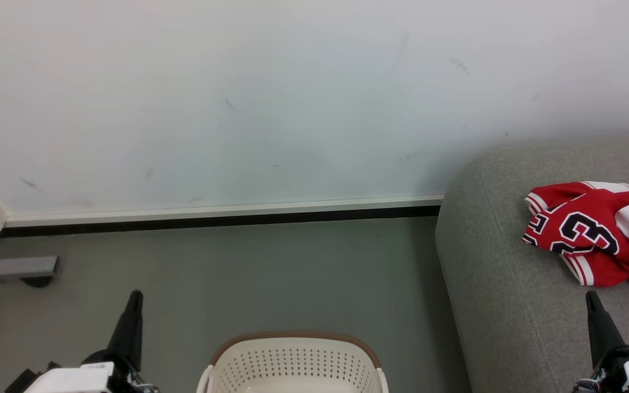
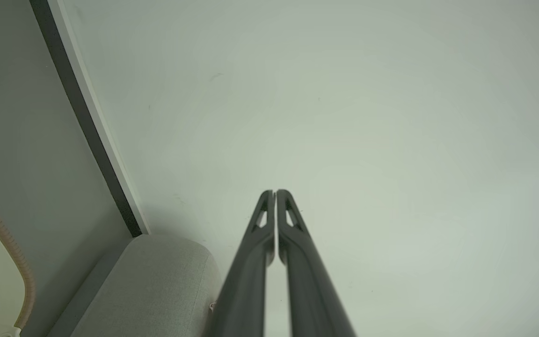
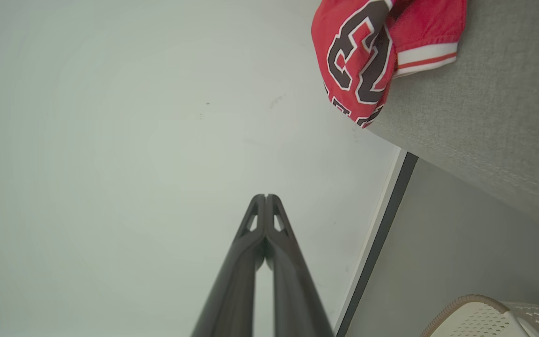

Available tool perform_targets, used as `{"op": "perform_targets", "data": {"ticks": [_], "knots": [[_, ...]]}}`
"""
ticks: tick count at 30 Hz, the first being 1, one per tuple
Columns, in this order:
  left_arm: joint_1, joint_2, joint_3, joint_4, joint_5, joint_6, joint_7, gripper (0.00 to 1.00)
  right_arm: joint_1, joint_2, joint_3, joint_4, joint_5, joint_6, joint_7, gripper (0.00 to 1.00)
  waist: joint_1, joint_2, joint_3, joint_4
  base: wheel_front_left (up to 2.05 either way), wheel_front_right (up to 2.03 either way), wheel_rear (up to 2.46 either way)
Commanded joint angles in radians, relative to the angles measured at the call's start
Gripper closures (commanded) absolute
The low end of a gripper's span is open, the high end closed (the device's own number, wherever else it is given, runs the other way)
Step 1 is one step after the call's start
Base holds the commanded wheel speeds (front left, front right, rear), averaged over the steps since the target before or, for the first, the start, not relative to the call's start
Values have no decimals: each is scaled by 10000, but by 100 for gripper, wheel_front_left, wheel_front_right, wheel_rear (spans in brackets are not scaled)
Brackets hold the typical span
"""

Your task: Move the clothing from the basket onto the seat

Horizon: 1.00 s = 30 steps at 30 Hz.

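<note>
Nearest the camera, both tools rise from the bottom of the head view, fingers pointing up it. The left tool (image 1: 135, 297) has its two dark fingers pressed together with nothing between them. The right tool (image 1: 592, 297) is closed and empty in the same way, as its wrist view makes plain.

Between them, closer to the left tool, the laundry basket (image 1: 292, 334) stands on the grey floor (image 1: 292, 273), its near half cut off by the frame edge. The part of its inside that shows holds no cloth. Whether anything lies in the hidden part cannot be told.

To the right the light-grey sofa (image 1: 484, 262) rises from the floor, and the right tool shows against its seat. The red jersey (image 1: 582, 234), with its black 23, lies crumpled on that seat straight ahead of the right tool's tips, near but not touching. The heap's long axis runs across the seat, from the striped hem on its left out past the view's right edge, so it lies crosswise to the fingers. The right arm is much the nearer. The left is well apart from it, with the basket and open floor between.

Judging by this, the transfer looks finished or nearly so. Any garment left in the basket would fall to the left tool, which would first have to part its fingers.

Farthest off, a dark-and-white skirting board (image 1: 221, 210) runs below the scuffed white wall (image 1: 292, 98).
</note>
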Motion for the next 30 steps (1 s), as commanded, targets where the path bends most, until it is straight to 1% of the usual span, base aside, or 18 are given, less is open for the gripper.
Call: {"op": "perform_targets", "data": {"ticks": [1,30], "knots": [[-72,66,11,-36,-137,-68,41,100,-121,5,-46,-46,8,-21,33,100,0,-1,0,0,0,0,0],[-71,66,11,-36,-137,-68,40,100,-121,6,-48,-46,5,-21,36,100,0,-1,0,0,0,0,0]]}}
